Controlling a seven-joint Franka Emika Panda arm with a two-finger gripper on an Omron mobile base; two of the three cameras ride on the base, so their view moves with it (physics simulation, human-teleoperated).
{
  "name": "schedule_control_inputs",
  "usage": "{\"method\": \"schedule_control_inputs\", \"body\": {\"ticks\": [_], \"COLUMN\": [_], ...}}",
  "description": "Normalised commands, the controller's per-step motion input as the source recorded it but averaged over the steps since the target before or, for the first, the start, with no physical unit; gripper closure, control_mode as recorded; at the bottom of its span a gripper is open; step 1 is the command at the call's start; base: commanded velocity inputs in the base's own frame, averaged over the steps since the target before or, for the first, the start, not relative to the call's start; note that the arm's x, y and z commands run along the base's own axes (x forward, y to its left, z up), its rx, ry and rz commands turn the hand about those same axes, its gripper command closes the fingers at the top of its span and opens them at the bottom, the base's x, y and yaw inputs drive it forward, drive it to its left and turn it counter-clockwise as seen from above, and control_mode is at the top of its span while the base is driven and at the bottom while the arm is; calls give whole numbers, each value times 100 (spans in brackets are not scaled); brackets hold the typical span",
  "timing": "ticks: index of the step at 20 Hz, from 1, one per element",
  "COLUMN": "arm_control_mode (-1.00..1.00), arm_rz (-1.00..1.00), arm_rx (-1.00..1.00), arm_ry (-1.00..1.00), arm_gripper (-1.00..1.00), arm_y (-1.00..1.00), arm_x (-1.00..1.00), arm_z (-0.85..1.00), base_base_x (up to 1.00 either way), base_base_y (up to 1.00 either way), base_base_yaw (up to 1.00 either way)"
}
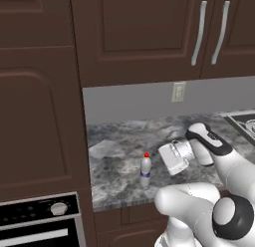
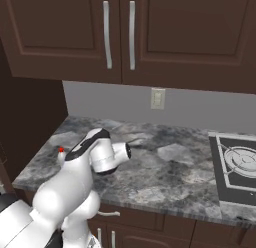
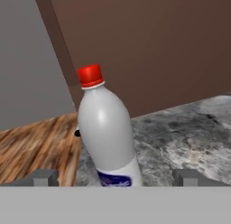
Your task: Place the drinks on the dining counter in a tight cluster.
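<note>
The bottle [image 3: 108,133] with the red cap and blue label stands upright on the grey marbled tabletop [image 1: 119,141], dead ahead of the jaws and close, its long axis vertical and centred between the two fingertips [image 3: 43,178]. The jaws [image 1: 172,159] are spread fully wide and hold nothing. In my judgement a short straight advance would bracket the bottle's lower body

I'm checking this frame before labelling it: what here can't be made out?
- Bottle: base cut off by the hand view's bottom edge; in the right base view the arm hides its lower part.
- Label text: too small.
- End effector: only its fingertips show.
- Cooktop: cut off by the edge.
</note>
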Motion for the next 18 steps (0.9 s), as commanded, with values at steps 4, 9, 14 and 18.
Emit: {"method": "schedule_control_inputs", "body": {"ticks": [4,9,14,18], "arm_control_mode": [-100,-100,-100,-100], "arm_rz": [0,0,0,0], "arm_rx": [0,0,0,0], "arm_ry": [0,0,0,0], "arm_gripper": [-100,-100,-100,-100], "arm_y": [18,18,4,3], "arm_x": [0,-1,-6,-18], "arm_z": [-9,-11,-15,-3], "base_base_x": [0,0,0,0], "base_base_y": [0,0,0,0], "base_base_yaw": [0,0,0,0]}}
